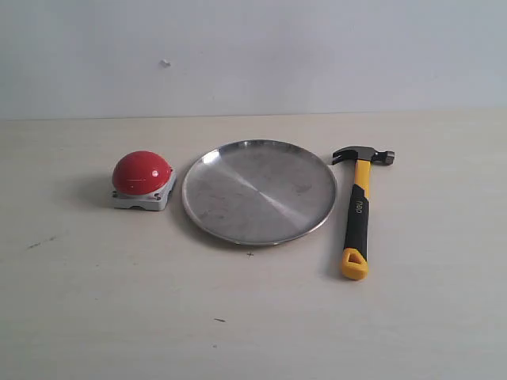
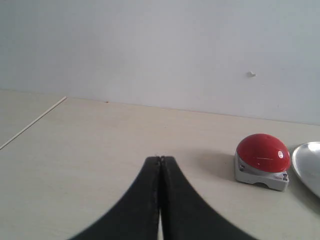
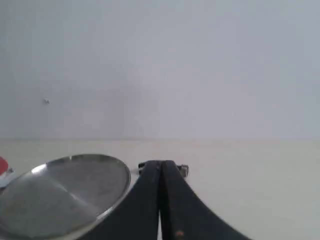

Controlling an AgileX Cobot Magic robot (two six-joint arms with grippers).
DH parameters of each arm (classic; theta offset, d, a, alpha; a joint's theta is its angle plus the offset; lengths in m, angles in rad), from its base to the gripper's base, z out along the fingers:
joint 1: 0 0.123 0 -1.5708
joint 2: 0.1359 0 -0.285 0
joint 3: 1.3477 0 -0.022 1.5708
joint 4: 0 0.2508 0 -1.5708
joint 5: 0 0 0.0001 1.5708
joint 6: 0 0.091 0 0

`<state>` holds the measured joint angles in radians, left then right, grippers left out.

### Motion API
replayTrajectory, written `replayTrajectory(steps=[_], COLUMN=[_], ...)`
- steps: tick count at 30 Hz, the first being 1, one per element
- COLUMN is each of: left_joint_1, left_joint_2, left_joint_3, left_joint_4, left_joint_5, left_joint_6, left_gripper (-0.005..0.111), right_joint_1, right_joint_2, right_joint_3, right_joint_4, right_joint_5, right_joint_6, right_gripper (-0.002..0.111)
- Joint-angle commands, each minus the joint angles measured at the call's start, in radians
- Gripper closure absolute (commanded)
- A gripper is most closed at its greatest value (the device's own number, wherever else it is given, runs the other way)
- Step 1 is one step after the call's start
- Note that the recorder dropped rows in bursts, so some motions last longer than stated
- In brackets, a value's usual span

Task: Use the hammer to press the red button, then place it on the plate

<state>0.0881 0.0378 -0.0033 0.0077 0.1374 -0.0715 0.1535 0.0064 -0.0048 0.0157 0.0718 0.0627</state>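
On the pale table [image 1: 253, 317] the silver plate [image 1: 260, 191] sits in the middle. The claw hammer [image 1: 358, 210] lies flat just right of it, and the red button [image 1: 142, 172] sits just left. The left gripper [image 2: 160, 159] and right gripper [image 3: 160, 163] are both clenched on nothing.

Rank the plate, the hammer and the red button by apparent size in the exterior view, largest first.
1. plate: widest and covers most area.
2. hammer: nearly as long as the plate is wide, but slim.
3. red button: clearly smallest.
All lie at similar depth, so the order seems safe.
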Motion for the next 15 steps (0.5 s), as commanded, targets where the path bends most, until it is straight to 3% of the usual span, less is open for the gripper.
replayTrajectory(steps=[1,12,15], left_joint_1=[0.003,0.003,0.003], left_joint_2=[-0.003,-0.003,-0.003], left_joint_3=[0.003,0.003,0.003], left_joint_4=[0.002,0.002,0.002], left_joint_5=[0.000,0.000,0.000], left_joint_6=[-0.006,-0.006,-0.006], left_gripper=[0.107,0.107,0.107], right_joint_1=[-0.005,-0.005,-0.005], right_joint_2=[-0.006,-0.006,-0.006], right_joint_3=[0.005,0.005,-0.020], right_joint_4=[0.071,0.170,0.209], right_joint_5=[-0.180,-0.436,-0.416], right_joint_6=[0.070,0.234,0.249], right_gripper=[0.108,0.108,0.108])
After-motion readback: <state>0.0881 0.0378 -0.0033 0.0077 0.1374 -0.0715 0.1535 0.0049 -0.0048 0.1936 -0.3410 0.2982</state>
